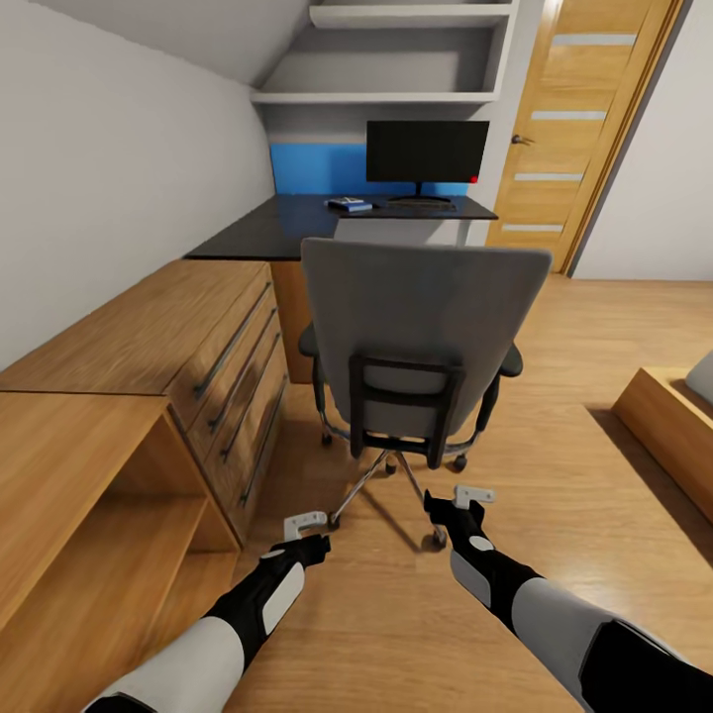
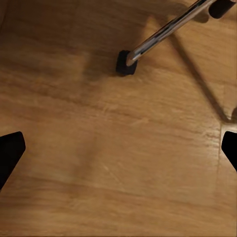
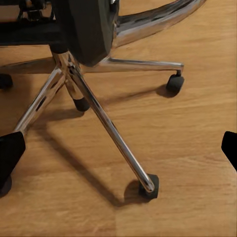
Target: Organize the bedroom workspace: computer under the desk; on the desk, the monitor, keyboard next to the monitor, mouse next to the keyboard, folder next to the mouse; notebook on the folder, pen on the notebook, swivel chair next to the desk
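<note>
Left tool hangs low over the wood floor, fingers spread wide apart, gripping nothing; one chrome leg and castor sit just ahead of it. Right tool is the same deal, wide apart and empty, near the chair's star base but not touching. The swivel chair stands just ahead, between both tools. Well beyond it is the black bench with the monitor, and the keyboard below the screen.

Both arms have white shells, black joints and grey gripper brackets.
</note>
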`<state>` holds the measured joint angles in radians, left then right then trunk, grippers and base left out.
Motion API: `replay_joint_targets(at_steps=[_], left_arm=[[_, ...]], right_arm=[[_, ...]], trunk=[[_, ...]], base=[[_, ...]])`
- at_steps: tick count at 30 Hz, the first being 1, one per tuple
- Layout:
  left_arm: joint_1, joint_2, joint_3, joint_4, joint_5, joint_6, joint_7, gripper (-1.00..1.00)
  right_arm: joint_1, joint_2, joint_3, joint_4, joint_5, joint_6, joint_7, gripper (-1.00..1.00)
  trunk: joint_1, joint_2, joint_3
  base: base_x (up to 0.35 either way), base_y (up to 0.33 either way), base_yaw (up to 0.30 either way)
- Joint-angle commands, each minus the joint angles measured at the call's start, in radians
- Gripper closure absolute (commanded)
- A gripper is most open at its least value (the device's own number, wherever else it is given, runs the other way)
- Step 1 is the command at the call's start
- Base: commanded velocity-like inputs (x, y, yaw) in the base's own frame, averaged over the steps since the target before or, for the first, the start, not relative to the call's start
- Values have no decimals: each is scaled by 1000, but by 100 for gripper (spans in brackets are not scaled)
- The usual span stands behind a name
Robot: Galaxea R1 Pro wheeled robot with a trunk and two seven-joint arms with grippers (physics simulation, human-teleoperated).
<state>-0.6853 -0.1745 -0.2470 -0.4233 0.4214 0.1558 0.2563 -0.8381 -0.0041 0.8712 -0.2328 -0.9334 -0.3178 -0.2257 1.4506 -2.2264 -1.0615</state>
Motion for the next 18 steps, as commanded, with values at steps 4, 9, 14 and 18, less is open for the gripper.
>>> replay_joint_targets(at_steps=[4,9,14,18], left_arm=[[0,0,-7,-42,4,8,7,-100],[0,0,-9,-118,4,12,7,-100],[0,0,-8,-202,6,28,9,-100],[0,0,-5,-239,9,63,10,-100]], right_arm=[[0,-2,7,0,-7,-4,-5,-100],[0,-2,7,2,-8,-6,-6,-100],[0,-2,7,2,-8,-7,-6,-100],[1,-2,8,2,-8,-7,-6,-100]], trunk=[[15,-29,-13],[34,-64,-29],[54,-99,-45],[69,-127,-57]], base=[[0,0,0],[0,0,0],[0,0,0],[0,0,0]])
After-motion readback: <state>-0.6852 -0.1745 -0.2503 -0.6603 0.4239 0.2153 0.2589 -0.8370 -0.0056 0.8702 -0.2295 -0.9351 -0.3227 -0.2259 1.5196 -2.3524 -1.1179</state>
